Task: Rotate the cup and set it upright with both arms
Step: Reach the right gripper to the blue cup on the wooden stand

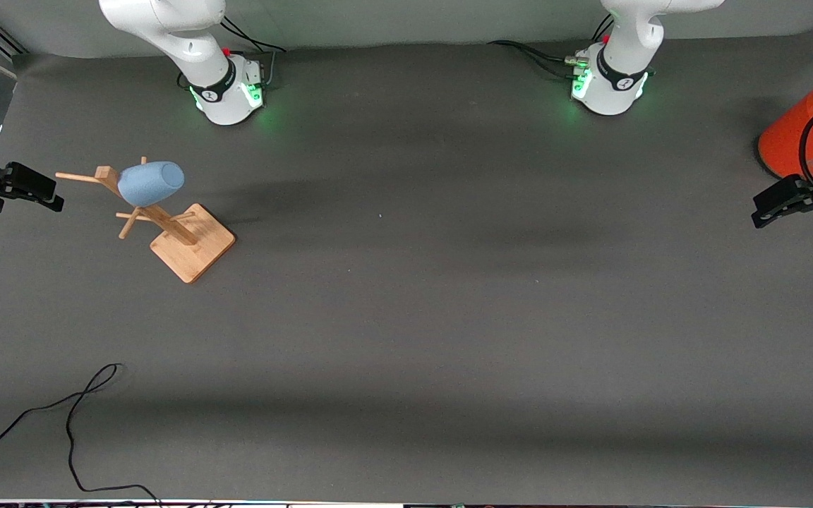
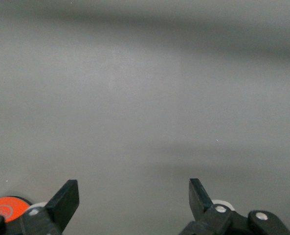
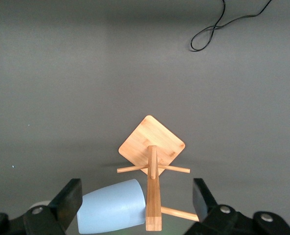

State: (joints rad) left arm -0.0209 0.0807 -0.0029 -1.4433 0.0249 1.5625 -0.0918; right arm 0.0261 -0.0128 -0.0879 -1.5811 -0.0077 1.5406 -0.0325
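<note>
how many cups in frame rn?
1. The cup hangs tipped on a peg of the wooden rack, toward the right arm's end of the table. Both grippers are open and away from it. None seems hidden.

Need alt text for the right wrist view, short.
A light-blue cup hangs mouth-first on a peg of a wooden rack, seen from above between the open fingers of the right gripper. The rack's square base sits on a dark grey table, with a loop of black cable lying farther off.
</note>
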